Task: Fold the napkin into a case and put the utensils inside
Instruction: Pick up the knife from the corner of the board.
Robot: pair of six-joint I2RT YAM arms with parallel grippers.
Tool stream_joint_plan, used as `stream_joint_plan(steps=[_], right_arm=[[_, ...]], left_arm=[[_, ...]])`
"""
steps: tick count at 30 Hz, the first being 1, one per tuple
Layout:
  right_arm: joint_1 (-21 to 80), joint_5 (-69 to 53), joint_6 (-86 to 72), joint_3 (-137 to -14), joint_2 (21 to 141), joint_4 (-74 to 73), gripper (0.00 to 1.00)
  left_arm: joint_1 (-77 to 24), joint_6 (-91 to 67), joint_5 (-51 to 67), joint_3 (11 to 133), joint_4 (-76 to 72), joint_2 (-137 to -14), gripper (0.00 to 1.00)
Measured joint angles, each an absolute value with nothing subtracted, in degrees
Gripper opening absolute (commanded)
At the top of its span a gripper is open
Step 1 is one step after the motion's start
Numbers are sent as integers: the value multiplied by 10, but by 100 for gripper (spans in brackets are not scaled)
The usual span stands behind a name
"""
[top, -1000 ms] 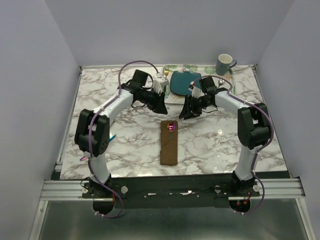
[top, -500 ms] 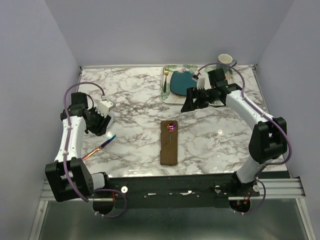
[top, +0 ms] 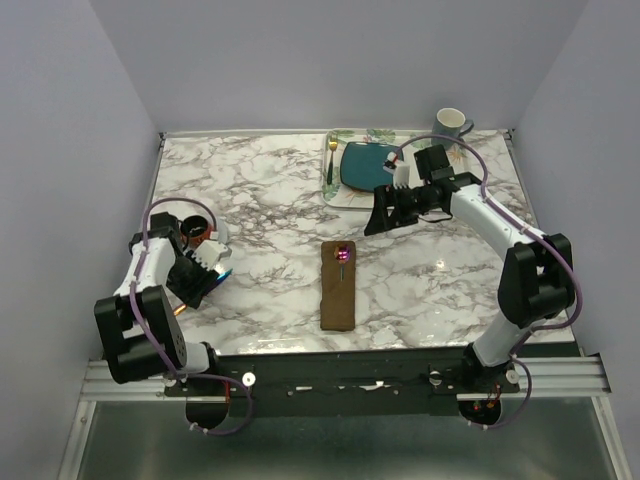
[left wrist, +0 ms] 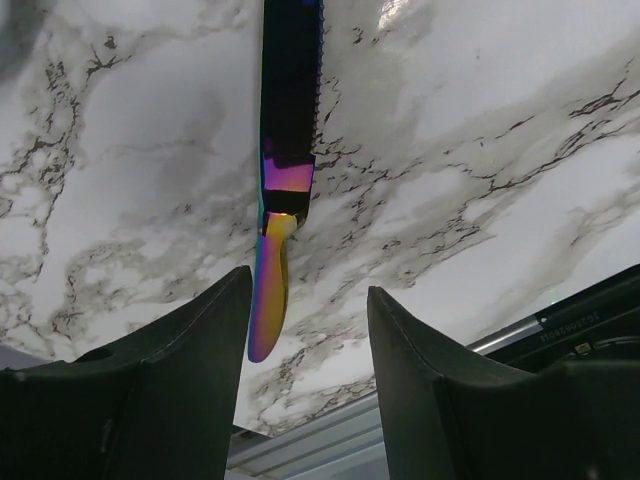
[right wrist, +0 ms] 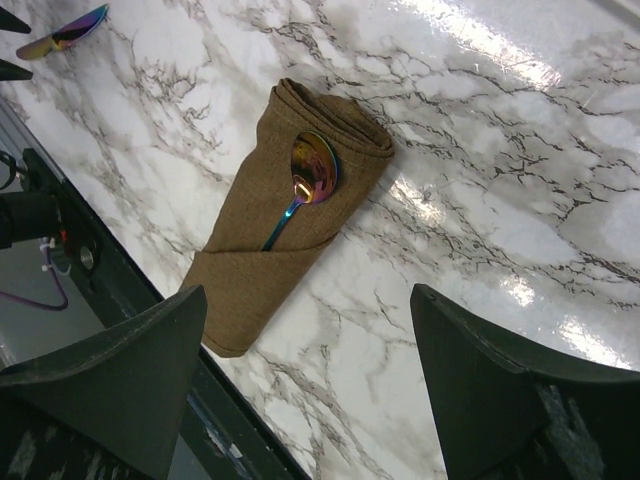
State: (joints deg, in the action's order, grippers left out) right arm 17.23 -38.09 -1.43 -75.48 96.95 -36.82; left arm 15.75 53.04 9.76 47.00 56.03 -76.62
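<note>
Napkin: the brown napkin [right wrist: 245, 290] lies mid-table, already folded into a long case with a slanted pocket; it sits flat on the marble table [top: 430, 270]

Spoon: one iridescent spoon [right wrist: 314, 168] is tucked in the pocket, bowl showing at the far end, handle slipped under the fold

Knife: the rainbow-handled knife [left wrist: 275, 270] lies loose on the marble at the left front, well apart from the case, handle end toward the table's near edge

Left gripper: the left gripper [left wrist: 308, 300] is down low over the knife, fingers apart, the handle between them but nearer one finger; nothing gripped yet

Right gripper: the right gripper [top: 378, 213] hovers near the teal plate [top: 365, 165], jaws spread wide and empty, looking down at the case

Step in hand, as I judge it: picking up the knife to add it to the pocket

Risk at the pick: the handle is thin, flat and off-centre, so closing could push it sideways or pinch it skewed; it might also skid toward the near edge

Risk at the case: sliding the blade in could drag the soft cloth, open the fold or knock the spoon out
</note>
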Motion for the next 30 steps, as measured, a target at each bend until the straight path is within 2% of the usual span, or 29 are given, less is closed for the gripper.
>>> stream_joint_plan(steps=[7, 10, 13, 16, 17, 19, 20, 26, 30], right_arm=[[172, -381, -15, -746, 969, -369, 91], [172, -381, -15, -743, 969, -370, 91], [172, -381, -15, -739, 968, -370, 91], [172, -381, -15, -738, 968, -370, 91], [172, -381, -15, -738, 968, -370, 91], [172, -380, -15, -738, 968, -371, 91], [172, -380, -15, -737, 968, -371, 91], [172, -380, -14, -737, 968, -371, 91], [172, -383, -14, -737, 968, -371, 91]], left_arm=[[157, 572, 70, 457, 517, -804, 61], [157, 582, 64, 453, 498, -818, 58], [150, 588, 65, 450, 476, -837, 49], [116, 583, 52, 437, 464, -832, 30], [101, 579, 46, 431, 463, -827, 18], [68, 568, 30, 422, 462, -819, 8], [50, 557, 21, 419, 462, -819, 0], [10, 477, 16, 446, 472, -842, 0], [-36, 395, 90, 481, 462, -862, 0]])
